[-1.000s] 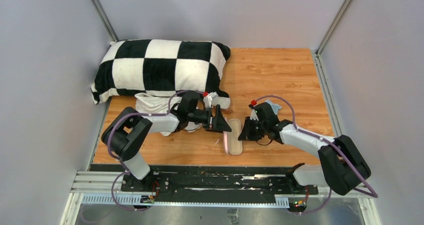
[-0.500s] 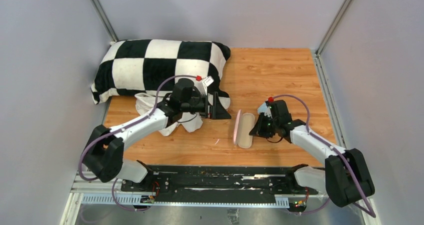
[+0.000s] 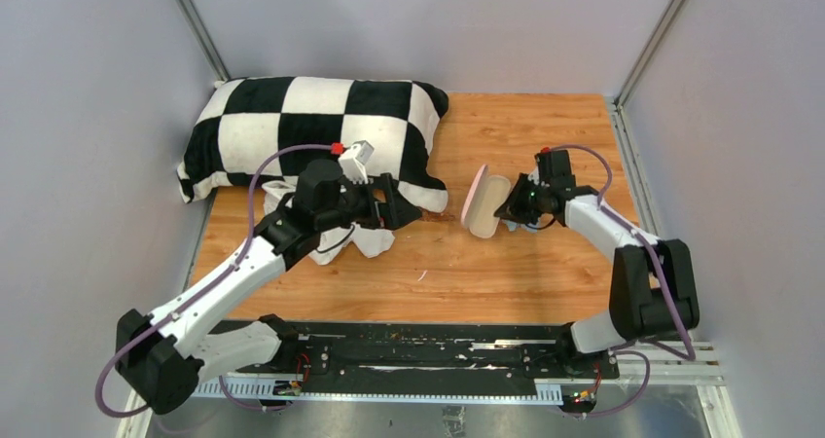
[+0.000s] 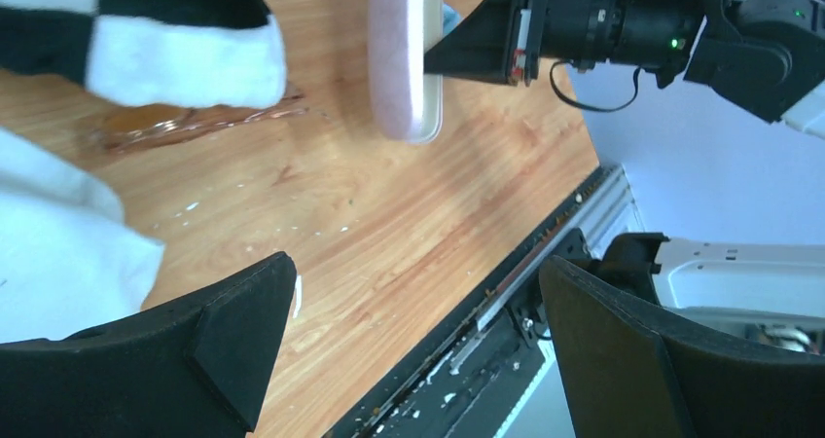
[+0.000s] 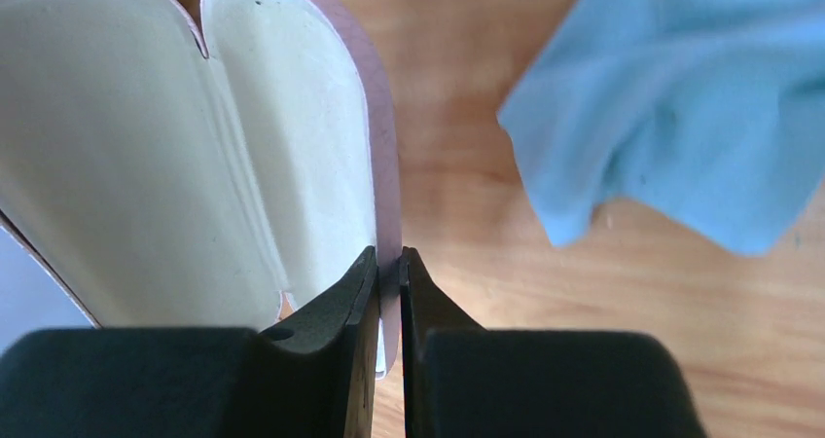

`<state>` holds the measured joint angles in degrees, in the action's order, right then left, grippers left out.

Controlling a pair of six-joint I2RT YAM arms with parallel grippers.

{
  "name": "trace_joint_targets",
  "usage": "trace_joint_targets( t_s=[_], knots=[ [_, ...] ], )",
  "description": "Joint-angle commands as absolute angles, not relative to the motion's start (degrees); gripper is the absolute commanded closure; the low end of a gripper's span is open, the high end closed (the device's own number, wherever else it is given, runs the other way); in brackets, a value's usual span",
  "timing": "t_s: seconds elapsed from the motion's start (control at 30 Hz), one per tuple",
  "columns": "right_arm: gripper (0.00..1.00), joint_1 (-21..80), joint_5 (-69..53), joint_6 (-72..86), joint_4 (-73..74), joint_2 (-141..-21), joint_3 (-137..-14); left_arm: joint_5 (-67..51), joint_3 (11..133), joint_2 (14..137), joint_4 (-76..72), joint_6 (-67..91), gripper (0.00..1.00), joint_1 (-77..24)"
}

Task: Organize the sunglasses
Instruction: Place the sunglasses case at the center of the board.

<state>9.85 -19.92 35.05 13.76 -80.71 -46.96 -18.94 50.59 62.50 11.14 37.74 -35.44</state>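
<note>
Moved rearward, pink case; wrist view shows jaws pinching rim.

Sunglasses, brown-tinted, thin-framed; flat on the wooden table at the checkered pillow's corner

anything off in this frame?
Yes: the right claw pinches the open pink case by one rim, tipped on edge and empty. What looks like the sunglasses lies partly tucked under the checkered pillow corner, not in the case.
</note>
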Motion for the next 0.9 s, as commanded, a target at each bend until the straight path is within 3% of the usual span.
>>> trace_joint_targets(
  t_s=[0.0,0.2,0.43,0.57,0.67,0.87],
  knots=[
    [1.0,9.0,-20.7,39.0,11.6,-89.0,-55.3,-10.1,46.1,56.0,13.4,39.9,0.0,-35.3],
    [1.0,8.8,-18.1,41.6,11.5,-101.9,-63.4,-5.8,42.3,50.1,17.0,40.8,0.0,-35.3],
    [1.0,8.8,-17.4,43.1,8.9,-103.4,-59.8,-3.2,42.9,49.4,20.9,38.6,0.0,-35.3],
    [0.62,8.8,-15.9,40.9,9.6,-100.6,-58.5,-3.8,44.0,50.9,20.6,38.0,0.0,-35.3],
    [0.43,8.7,-15.0,38.5,11.3,-97.1,-58.6,-4.4,44.5,52.2,19.9,37.5,0.0,-35.3],
    [0.4,7.2,-9.9,32.7,16.8,-84.9,-56.0,-5.0,44.5,52.4,18.1,37.4,0.0,-35.3]
  ],
)
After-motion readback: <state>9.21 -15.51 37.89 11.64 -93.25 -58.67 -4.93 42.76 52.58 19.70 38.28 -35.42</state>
